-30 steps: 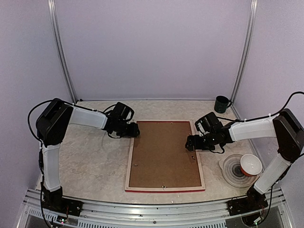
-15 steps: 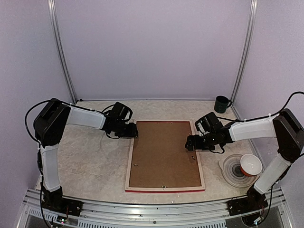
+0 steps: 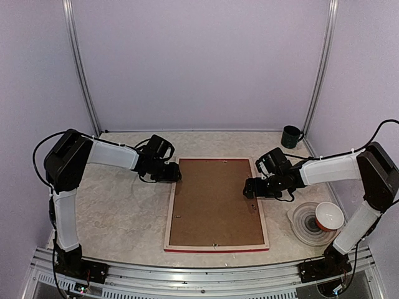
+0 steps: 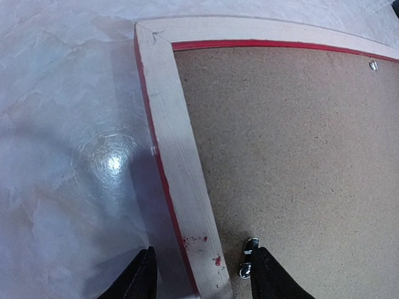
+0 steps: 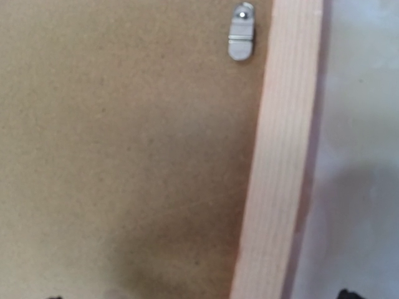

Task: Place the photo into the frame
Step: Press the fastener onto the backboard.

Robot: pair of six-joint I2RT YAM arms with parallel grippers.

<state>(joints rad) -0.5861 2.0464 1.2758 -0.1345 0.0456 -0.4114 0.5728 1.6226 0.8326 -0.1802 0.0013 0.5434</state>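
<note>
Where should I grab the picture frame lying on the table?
Probably a long side rail, from above: the frame lies flat, back up, so only its narrow rails offer two edges to pinch. The left tool straddles the left one.

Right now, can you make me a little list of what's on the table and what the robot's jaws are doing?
frame: red-edged rectangular wooden picture frame, lying face down, pale back up
inside it: plain brown backing board
photo: not in sight
left jaws: apart, one each side of the frame's left rail, near its far corner
right jaws: wide apart over the right rail
far right: dark green mug
near right: red bowl with white inside on a ringed round plate
</note>
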